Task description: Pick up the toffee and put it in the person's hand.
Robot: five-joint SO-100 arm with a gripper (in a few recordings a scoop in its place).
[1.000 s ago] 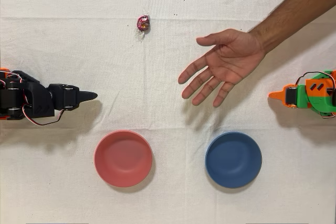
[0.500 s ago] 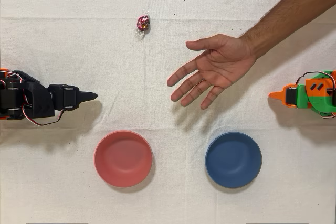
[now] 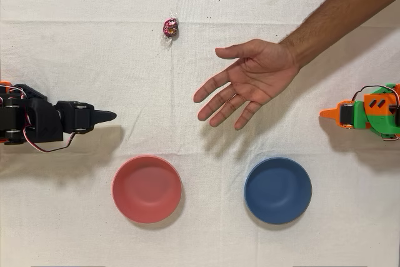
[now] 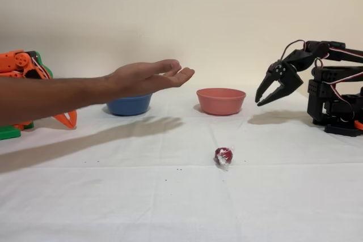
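Observation:
The toffee (image 3: 170, 27), a small magenta-red wrapped candy, lies on the white cloth at the far middle of the overhead view. In the fixed view the toffee (image 4: 223, 156) is near the front centre. The person's hand (image 3: 247, 79) hovers palm up with spread fingers over the middle of the table, to the right of and nearer than the candy. In the fixed view the hand (image 4: 148, 77) floats above the cloth. My black gripper (image 3: 107, 115) is at the left, far from the candy. From the side the gripper (image 4: 260, 102) hangs raised, slightly open, holding nothing.
A red bowl (image 3: 147, 189) and a blue bowl (image 3: 277, 190) stand near the front edge in the overhead view. The idle orange arm (image 3: 365, 114) sits at the right. The forearm (image 3: 337, 17) crosses in from the upper right corner.
The person's hand has moved left toward the table's middle. My black arm has shifted only slightly. The toffee has stayed put.

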